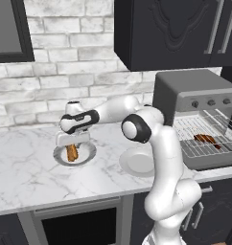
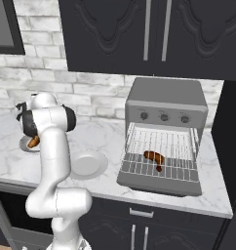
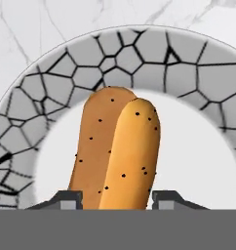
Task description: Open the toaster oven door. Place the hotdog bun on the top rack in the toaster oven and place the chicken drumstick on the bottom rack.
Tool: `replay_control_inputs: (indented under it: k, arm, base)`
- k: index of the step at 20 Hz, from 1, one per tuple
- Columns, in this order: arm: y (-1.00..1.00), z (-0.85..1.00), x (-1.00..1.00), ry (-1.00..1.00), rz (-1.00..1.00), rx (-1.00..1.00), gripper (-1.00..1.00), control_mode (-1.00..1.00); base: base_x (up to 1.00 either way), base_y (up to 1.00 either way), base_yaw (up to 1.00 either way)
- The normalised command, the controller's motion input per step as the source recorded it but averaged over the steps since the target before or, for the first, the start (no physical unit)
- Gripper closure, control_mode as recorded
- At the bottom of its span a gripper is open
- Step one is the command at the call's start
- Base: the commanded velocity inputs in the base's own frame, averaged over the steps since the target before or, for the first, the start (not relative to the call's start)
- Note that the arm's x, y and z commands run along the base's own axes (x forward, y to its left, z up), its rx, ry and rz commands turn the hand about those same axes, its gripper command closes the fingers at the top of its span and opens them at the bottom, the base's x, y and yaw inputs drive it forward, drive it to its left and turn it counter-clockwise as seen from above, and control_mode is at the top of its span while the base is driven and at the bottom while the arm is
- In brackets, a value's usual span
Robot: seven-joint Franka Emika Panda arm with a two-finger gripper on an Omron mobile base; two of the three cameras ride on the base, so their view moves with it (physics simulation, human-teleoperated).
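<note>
A: Where is the gripper (image 1: 72, 146)?

B: I have it low over the left plate (image 1: 89, 155), the one with the crackle-patterned grey rim, on the marble counter (image 1: 27, 162). In the hand view my two fingertips (image 3: 68, 199) sit on either side of the hotdog bun (image 3: 117, 149), right at its flanks. The jaws are partly drawn in around it. I cannot tell from the pictures whether the pads press the bun yet, so I will not call it a grip.

A: And the bun itself?

B: It lies on the plate's white centre, orange-tan and speckled with dark dots, its split running lengthwise, one end between my fingers.

A: State of the toaster oven (image 2: 166, 105)?

B: It stands on the counter, well apart from the bun, to my right. The toaster oven door (image 2: 156, 180) is folded down flat and open. A wire rack (image 2: 164, 163) is pulled out over the door, and the chicken drumstick (image 2: 154, 157) rests on it, reddish-brown, near the rack's middle. Which rack level it counts as, I cannot say.

A: Anything else on the counter?

B: A second plate (image 1: 137, 163), plain and pale, lies between the bun's plate and the oven, just beside my arm's lower link. Black cabinets (image 2: 154, 34) hang above the oven.
</note>
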Motion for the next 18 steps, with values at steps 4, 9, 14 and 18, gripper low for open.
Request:
replay_control_inputs:
  k: [4,9,14,18]
  arm:
    - [-0.08,0.03,-0.14,0.0,0.0,0.0,1.0,-1.0]
    - [-0.18,0.36,-0.23,0.0,0.0,0.0,1.0,-1.0]
    - [-0.54,0.69,-0.5,-0.01,0.0,0.0,1.0,-1.0]
    - [-0.78,0.68,-0.71,-0.03,0.0,0.0,1.0,-1.0]
  base:
    - [0.0,0.0,0.0]
    - [0.0,0.0,0.0]
    - [0.0,0.0,0.0]
    - [0.0,0.0,0.0]
